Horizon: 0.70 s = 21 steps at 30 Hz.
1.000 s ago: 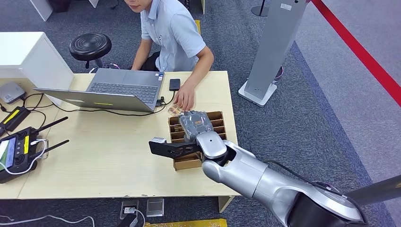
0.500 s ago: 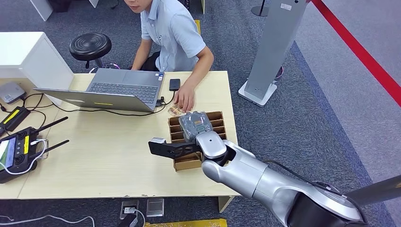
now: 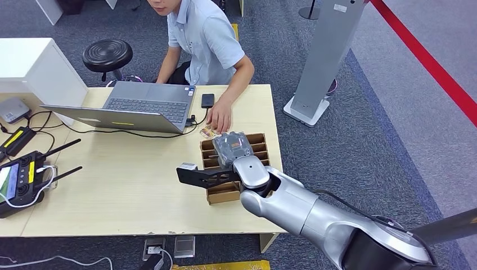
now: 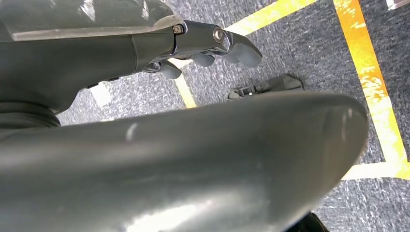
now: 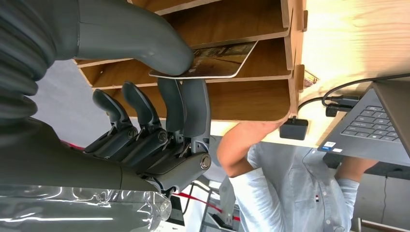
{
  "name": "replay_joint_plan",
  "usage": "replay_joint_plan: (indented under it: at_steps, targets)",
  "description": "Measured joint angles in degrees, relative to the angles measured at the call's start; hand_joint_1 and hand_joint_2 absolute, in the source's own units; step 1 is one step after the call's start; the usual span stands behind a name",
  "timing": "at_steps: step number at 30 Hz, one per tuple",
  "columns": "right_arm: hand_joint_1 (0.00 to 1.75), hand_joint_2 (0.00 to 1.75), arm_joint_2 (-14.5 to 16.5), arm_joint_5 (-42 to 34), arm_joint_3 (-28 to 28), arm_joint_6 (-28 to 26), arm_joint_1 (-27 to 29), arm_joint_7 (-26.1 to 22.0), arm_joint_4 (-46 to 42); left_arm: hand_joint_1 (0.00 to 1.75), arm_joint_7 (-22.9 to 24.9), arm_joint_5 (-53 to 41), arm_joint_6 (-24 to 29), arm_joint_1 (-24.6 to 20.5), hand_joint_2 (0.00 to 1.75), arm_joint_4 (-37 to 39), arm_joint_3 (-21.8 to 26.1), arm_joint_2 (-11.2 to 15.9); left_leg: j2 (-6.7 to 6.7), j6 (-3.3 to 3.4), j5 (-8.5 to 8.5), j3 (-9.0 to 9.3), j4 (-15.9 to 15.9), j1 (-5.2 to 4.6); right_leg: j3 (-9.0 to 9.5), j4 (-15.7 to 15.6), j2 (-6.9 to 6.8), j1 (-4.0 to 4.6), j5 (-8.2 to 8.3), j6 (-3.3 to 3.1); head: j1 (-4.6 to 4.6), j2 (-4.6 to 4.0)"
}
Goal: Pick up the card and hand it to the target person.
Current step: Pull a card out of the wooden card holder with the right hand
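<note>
the right hand (image 5: 145, 96) is over the slotted wooden box (image 3: 256, 143) at the table's (image 3: 129, 191) right edge. in the right wrist view its thumb (image 5: 145, 46) presses on top of the card (image 5: 210, 60) and two fingers (image 5: 188, 104) sit under it, so the card is pinched near one end; the other fingers curl free. most of the card lies inside a slot, between two dividers.

the grip looks thin: it takes in one end only, near the edge. if the hand pulls at an angle, the far end could catch on a divider (image 5: 232, 41) and twist out of the pinch, or drop back into the slot. a sideways drag could also shift the box, which seems light and sits close to the table edge.

the person (image 3: 205, 39) sits across the table with a hand (image 3: 220, 119) resting just beyond the box, near the laptop (image 3: 140, 107) and a small black box on a cable. a fast lift or a reach forward could bump that hand, and the cables (image 3: 112, 132) lie near the same path.

the left hand (image 4: 212, 46) hangs over the floor with its fingers open and nearly straight and nothing in it.
</note>
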Motion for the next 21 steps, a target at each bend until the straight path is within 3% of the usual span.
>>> replay_joint_plan:
  at_steps: [13, 21]
  targets:
    - [1.57, 1.75, -0.37, -1.43, -0.68, -1.63, -0.17, 0.56, -1.06, 0.00, -0.35, 0.88, 0.45, 0.06, 0.00, 0.00, -0.02, 0.00, 0.00, 0.00, 0.00, 0.00, 0.00, 0.00, 0.00, 0.00, 0.00, 0.00, 0.00, 0.00, -0.01, 0.00]
    - [1.57, 1.75, -3.79, -5.15, -4.87, -3.57, -2.06, 5.08, -9.50, 0.00, -0.94, 1.89, 0.39, 0.82, 0.00, 0.00, -0.01, 0.02, 0.00, 0.00, 0.00, 0.02, 0.00, 0.00, 0.00, 0.00, 0.00, 0.00, 0.00, 0.00, 0.02, 0.00]
